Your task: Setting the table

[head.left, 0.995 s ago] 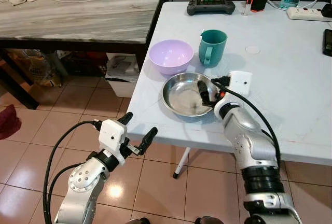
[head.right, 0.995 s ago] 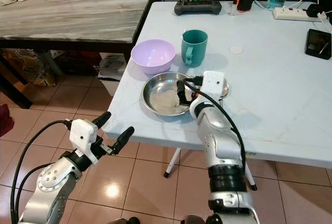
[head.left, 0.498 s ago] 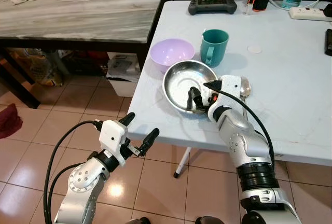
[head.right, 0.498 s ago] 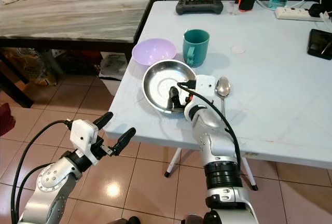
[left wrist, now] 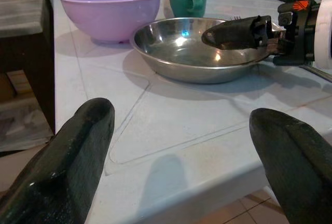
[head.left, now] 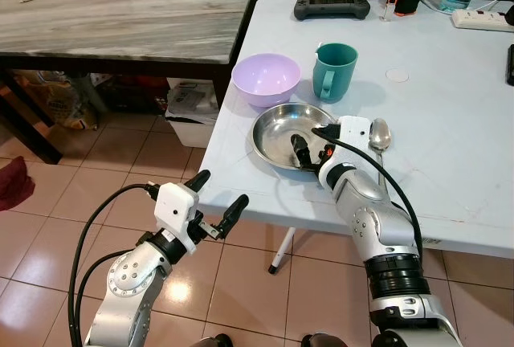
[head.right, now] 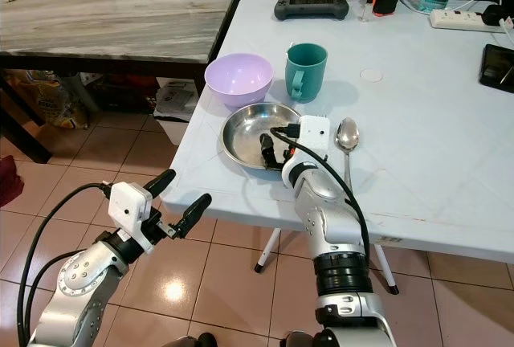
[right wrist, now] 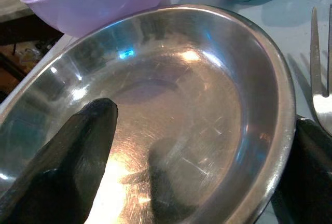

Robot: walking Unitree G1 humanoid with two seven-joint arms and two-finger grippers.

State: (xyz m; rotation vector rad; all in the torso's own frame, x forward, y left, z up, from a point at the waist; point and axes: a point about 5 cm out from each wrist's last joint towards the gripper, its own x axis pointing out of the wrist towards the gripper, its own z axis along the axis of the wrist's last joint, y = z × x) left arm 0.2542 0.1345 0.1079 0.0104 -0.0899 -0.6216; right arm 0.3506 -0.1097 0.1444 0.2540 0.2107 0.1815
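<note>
**A:** Start from the left. What is the left claw [head.left: 215,206] doing?

**B:** It hangs off the worktop [head.left: 450,106] edge, over the tiled floor, fingers spread wide and holding nothing. It plays no part here, though a careless swing downward could knock the worktop's near corner.

**A:** And next along?

**B:** The purple bowl [head.left: 265,79] sits near the left edge, with the teal mug [head.left: 333,71] just beside it. In front of both lies the steel dish [head.left: 291,134], close to the near edge.

**A:** Is the right claw [head.right: 279,153] holding the dish?

**B:** It straddles the near right rim: one finger inside the dish, the other outside and low against the worktop. The fingers are parted and I think not clamped on the rim, though the wrist view doesn't settle whether metal is touching them.

**A:** So what could go wrong?

**B:** If it closes with only a shallow bite, the smooth rim may slip and the dish could tip or clatter. A pull toward the robot could drag it off the edge. A push away would shove it into the bowl or mug.

**A:** Anything on the right?

**B:** A fork [right wrist: 321,86] lies just beside the outer finger, and the spoon [head.left: 379,134] next to it; either could get scattered.
</note>
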